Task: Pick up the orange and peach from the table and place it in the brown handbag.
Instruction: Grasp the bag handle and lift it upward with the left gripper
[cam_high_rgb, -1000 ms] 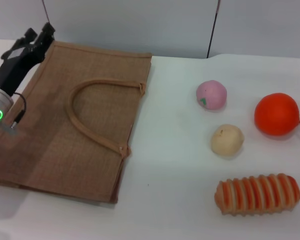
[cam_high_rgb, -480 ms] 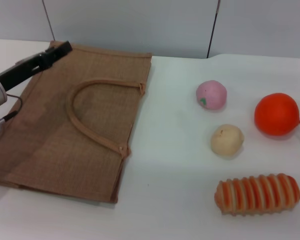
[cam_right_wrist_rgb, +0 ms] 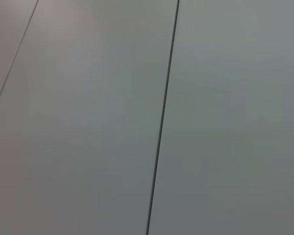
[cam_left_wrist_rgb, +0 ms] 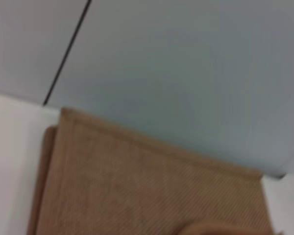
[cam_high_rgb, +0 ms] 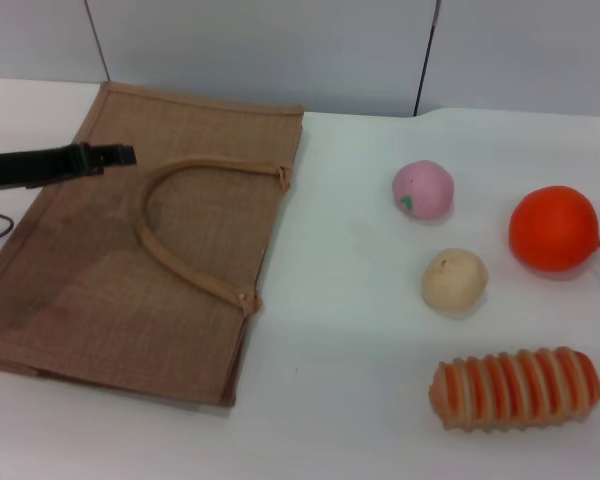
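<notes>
The brown handbag (cam_high_rgb: 130, 260) lies flat on the white table at the left, with one arched handle (cam_high_rgb: 185, 265) on top of it. It also shows in the left wrist view (cam_left_wrist_rgb: 152, 191). The orange (cam_high_rgb: 553, 228) sits at the far right. The peach (cam_high_rgb: 423, 190), pink with a green mark, sits left of and a little behind the orange. My left gripper (cam_high_rgb: 120, 155) reaches in from the left edge and points right, above the bag's upper-left part. It is far from both fruits and holds nothing that shows. My right gripper is out of view.
A pale beige ball (cam_high_rgb: 454, 279) lies in front of the peach. A striped orange-and-cream loaf (cam_high_rgb: 515, 388) lies near the front right. A grey wall panel (cam_high_rgb: 280, 50) stands behind the table. The right wrist view shows only the wall (cam_right_wrist_rgb: 88, 117).
My left gripper has swung from pointing toward the bag's back-left corner to pointing right across the bag's upper-left part. The bag and fruits have not moved.
</notes>
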### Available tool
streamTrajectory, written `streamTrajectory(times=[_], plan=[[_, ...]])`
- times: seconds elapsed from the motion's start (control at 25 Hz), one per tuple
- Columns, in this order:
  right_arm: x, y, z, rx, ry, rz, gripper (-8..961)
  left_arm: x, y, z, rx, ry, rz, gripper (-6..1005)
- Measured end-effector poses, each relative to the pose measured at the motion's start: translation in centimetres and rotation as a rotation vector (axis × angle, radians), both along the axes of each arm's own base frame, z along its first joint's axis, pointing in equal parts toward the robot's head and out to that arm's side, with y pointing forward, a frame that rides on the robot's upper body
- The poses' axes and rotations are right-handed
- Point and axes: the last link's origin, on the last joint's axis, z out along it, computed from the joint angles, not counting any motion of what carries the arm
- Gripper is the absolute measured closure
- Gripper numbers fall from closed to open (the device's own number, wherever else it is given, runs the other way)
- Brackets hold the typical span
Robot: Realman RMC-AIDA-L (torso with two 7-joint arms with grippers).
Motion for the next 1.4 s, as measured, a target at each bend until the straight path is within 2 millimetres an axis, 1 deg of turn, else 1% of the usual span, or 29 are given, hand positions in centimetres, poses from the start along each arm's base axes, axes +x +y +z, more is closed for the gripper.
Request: streamTrajectory(times=[0.24,0.44,0.84,1.2,1.4], plan=[[0.0,0.0,0.1,0.002,0.0,0.0,100,1.0,0.8,-0.3,-0.103,0.11,-0.007,387],[0.0,0.1,0.3,0.011,-0.007,0.005,100,1.6,1.8,-1.0,-0.128,0.18,-0.021,387],[-0.1,0.1,0.3,0.014,-0.005,0.01,100,1.9,2.3,-2.9,-0.201,0.241,-0.026,387],[0.0,0.1,0.3,0.012,-0.006,0.006,100,1.7,2.2,-3.4,-0.221,0.246,0.0,387],[0.0,0.1,0.3,0.012,-0.007,0.004,100,1.6,2.3,-3.3,-0.213,0.252,0.006,387]])
